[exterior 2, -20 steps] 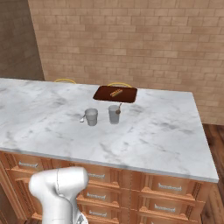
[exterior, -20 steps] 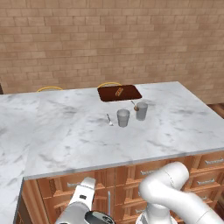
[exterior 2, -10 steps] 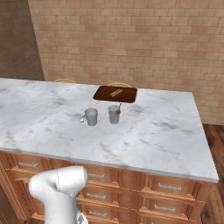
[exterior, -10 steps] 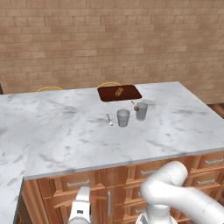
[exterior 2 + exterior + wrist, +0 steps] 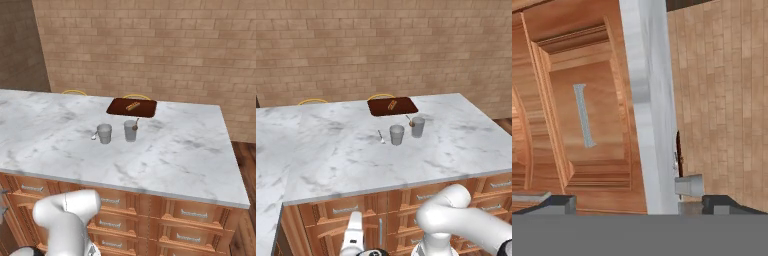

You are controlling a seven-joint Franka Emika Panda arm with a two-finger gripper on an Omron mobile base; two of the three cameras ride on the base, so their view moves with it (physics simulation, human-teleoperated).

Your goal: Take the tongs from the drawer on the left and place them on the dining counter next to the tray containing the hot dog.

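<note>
The drawer (image 5: 587,125) faces my hand camera, a shut reddish-brown front with a silver bar handle (image 5: 584,122). My gripper (image 5: 643,205) is open in front of it, a little off, with nothing between the fingertips (image 5: 559,202). From the left base view my hand (image 5: 354,239) hangs low before that drawer (image 5: 338,212). The tongs are hidden. On the dining counter (image 5: 346,160), the dark tray (image 5: 392,106) holds the hot dog (image 5: 391,104) at the far edge. The right base view shows the same tray (image 5: 131,107) and hot dog (image 5: 133,105).
Two grey cups (image 5: 397,134) (image 5: 417,127) and a small spoon (image 5: 381,136) stand near the tray. More drawers (image 5: 195,214) line the cabinet below the marble. Its edge (image 5: 652,100) overhangs the drawer fronts. A wooden floor (image 5: 722,100) lies beside the cabinet.
My hand has sunk lower in front of the cabinet drawers. The jaws stay open. Nothing on the counter has moved.
</note>
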